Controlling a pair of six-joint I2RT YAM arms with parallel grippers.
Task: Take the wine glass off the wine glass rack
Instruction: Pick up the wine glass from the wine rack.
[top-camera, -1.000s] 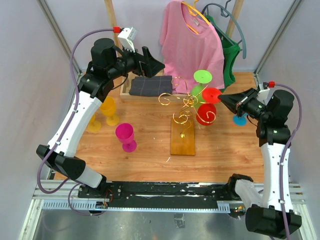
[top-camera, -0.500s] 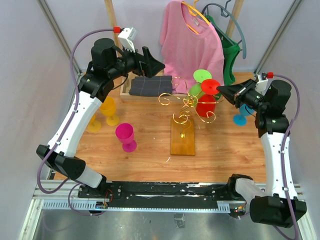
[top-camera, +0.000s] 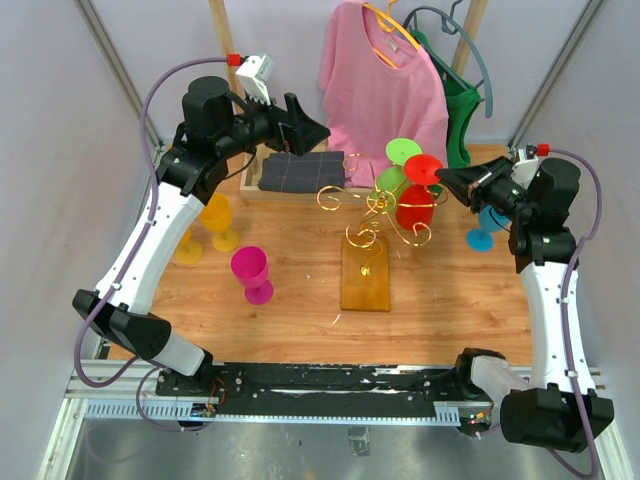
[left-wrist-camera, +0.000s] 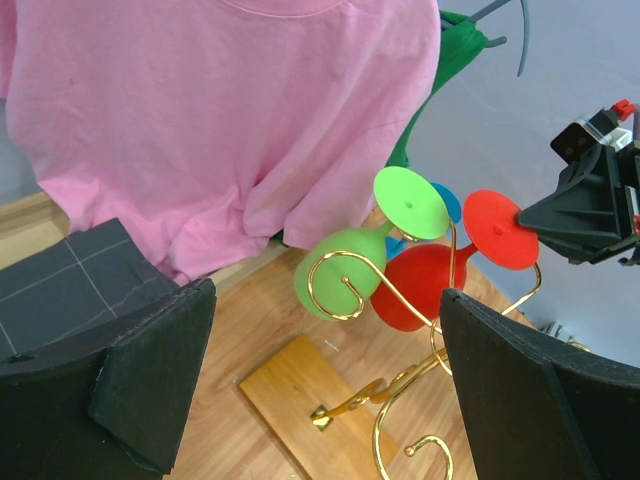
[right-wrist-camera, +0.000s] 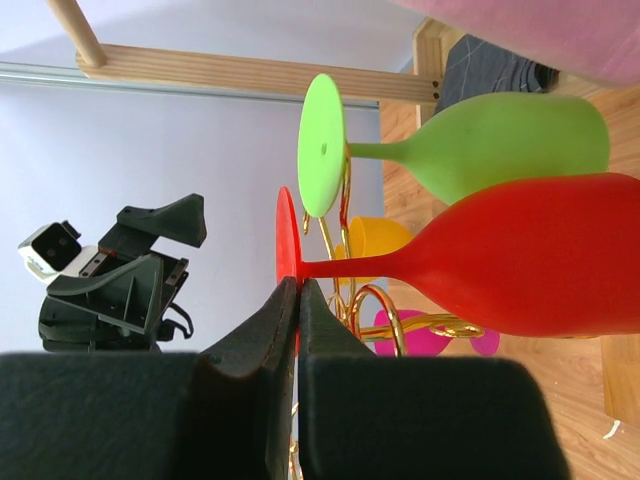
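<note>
Looking down from above, we see the red glass (top-camera: 413, 205) hanging bowl-down on the rack (top-camera: 366, 275), tilted, just beside the green glass (top-camera: 391, 182) and touching it or nearly so. Its round foot faces the right gripper (top-camera: 441, 177), which points in from the right at the height of that foot. On the right wrist camera we find the gripper's two fingers closed on the thin rim of the red glass's foot. Their joined tip sits right at the lower edge of the red foot, just under the spot where the stem leaves it. The stem and bowl stretch away beyond the tip, outside the fingers. The left gripper (top-camera: 312, 125) hangs high at the back left with its fingers spread wide, holding nothing, well apart from the rack.
</note>
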